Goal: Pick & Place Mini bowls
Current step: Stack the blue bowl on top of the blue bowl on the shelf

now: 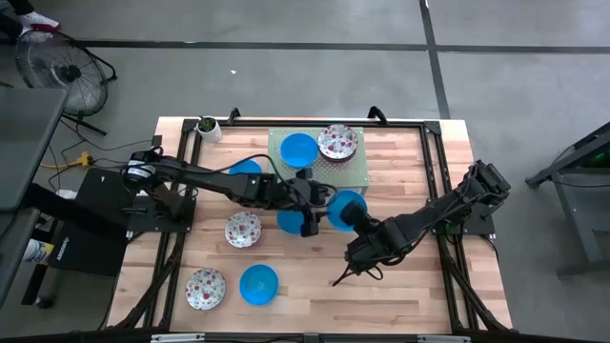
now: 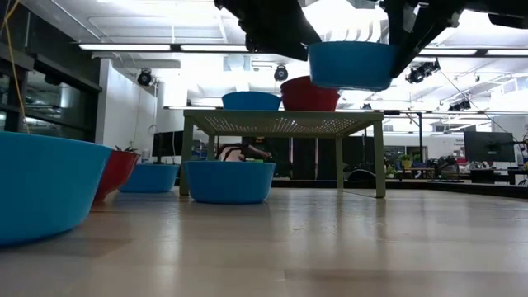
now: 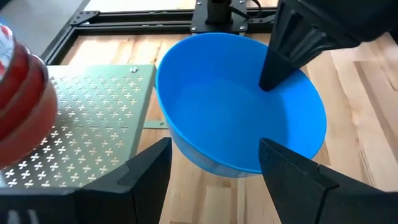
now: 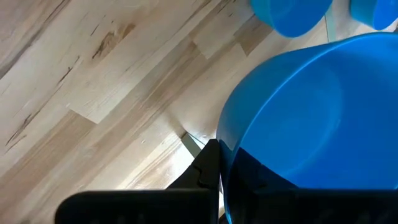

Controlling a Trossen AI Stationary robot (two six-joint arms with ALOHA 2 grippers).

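Note:
My right gripper (image 1: 355,217) is shut on a plain blue mini bowl (image 1: 346,206), held in the air beside the green perforated stand (image 1: 355,171). The low view shows this bowl (image 2: 351,64) above the height of the stand top. My left gripper (image 3: 214,180) is open right in front of the same bowl (image 3: 239,118), its fingers on either side of the near wall without touching. A blue bowl (image 1: 298,148) and a floral bowl (image 1: 337,141) rest on the stand. Another blue bowl (image 1: 291,222) sits on the table under the left gripper (image 1: 310,205). My right gripper holds the blue bowl by its rim (image 4: 227,149), one finger (image 3: 289,53) inside the hollow and the other finger (image 4: 208,165) outside the wall. The bowl is lifted clear of the table and roughly upright, its opening facing up.
More bowls stand on the wooden table: blue (image 1: 246,170), floral (image 1: 242,229), floral (image 1: 205,288) and blue (image 1: 258,284). A small white pot with a plant (image 1: 208,127) is at the far left corner. A red-sided bowl (image 3: 18,93) sits on the stand close to my left gripper.

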